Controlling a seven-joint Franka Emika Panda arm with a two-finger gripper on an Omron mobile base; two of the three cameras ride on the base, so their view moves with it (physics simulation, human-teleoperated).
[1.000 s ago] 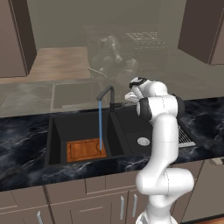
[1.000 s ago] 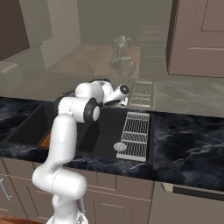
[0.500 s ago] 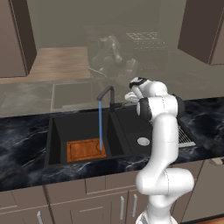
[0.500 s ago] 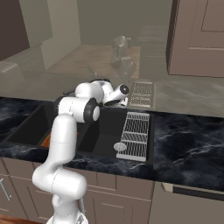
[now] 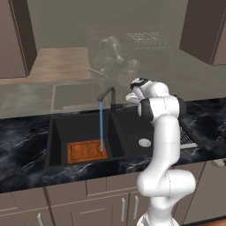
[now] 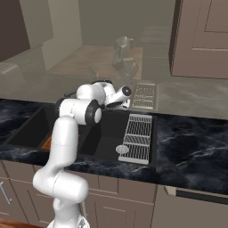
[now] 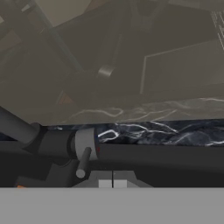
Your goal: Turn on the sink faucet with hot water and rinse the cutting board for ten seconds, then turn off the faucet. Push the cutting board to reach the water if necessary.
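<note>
From the left base view, my arm reaches over the black sink (image 5: 57, 132) and my pincer (image 5: 131, 96) sits at the back rim, just beside the base of the sink faucet (image 5: 108, 95). The water (image 5: 101, 126) falls in a thin blue line from the spout into the large basin and lands on the right edge of the cutting board (image 5: 86, 151), which lies flat on the basin floor toward the front. The shallower basin to the right shows its round silver drain (image 5: 144, 142).

From the right base view, my pincer (image 6: 119, 103) points at the back of the sink, near the wire rack (image 6: 137, 137) lying over the right side. My arm hides the tap here, and a sliver of the cutting board (image 6: 46, 142) peeks past my arm.

In the hand view, my fingertips (image 7: 105, 183) appear pressed together, side by side with no gap, gripping nothing. The faucet's small grey lever (image 7: 83, 162) stands just to the left of them; I cannot tell whether they touch it. The marbled table (image 7: 166, 131) runs behind.
</note>
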